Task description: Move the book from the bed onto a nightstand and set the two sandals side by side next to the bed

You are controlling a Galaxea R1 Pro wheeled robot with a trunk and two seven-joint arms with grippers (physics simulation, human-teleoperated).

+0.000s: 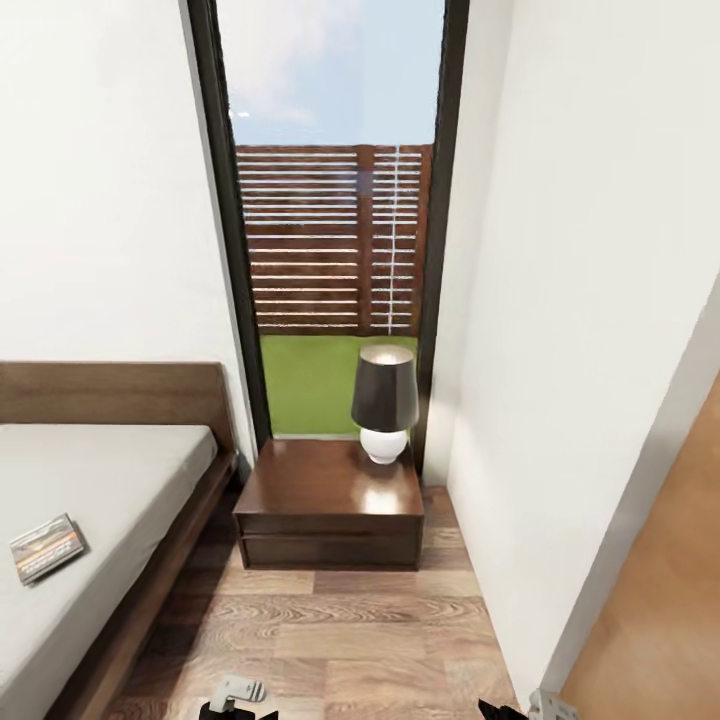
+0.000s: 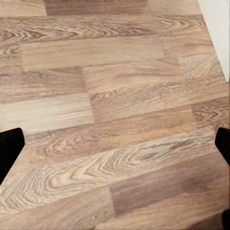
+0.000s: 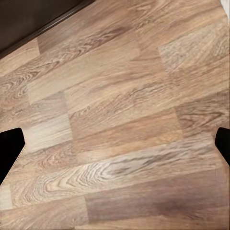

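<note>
The book [image 1: 45, 548], a thin paperback with an orange band, lies flat on the off-white mattress of the bed [image 1: 110, 470] at the left of the head view. The dark reddish-brown nightstand [image 1: 325, 500] stands beside the bed under the window, ahead of me. My left gripper [image 2: 115, 153] hangs open over bare plank floor, its black fingertips [image 2: 9, 151] wide apart. My right gripper [image 3: 115, 148] is likewise open over the floor, with nothing between its fingers [image 3: 10, 148]. The blue sandals are out of view.
A lamp [image 1: 385, 400] with a dark shade and white base occupies the nightstand's back right corner. A white wall [image 1: 580, 350] closes the right side, with a tan wood panel [image 1: 670, 600] near me. A dark furniture edge [image 3: 33, 17] crosses the right wrist view.
</note>
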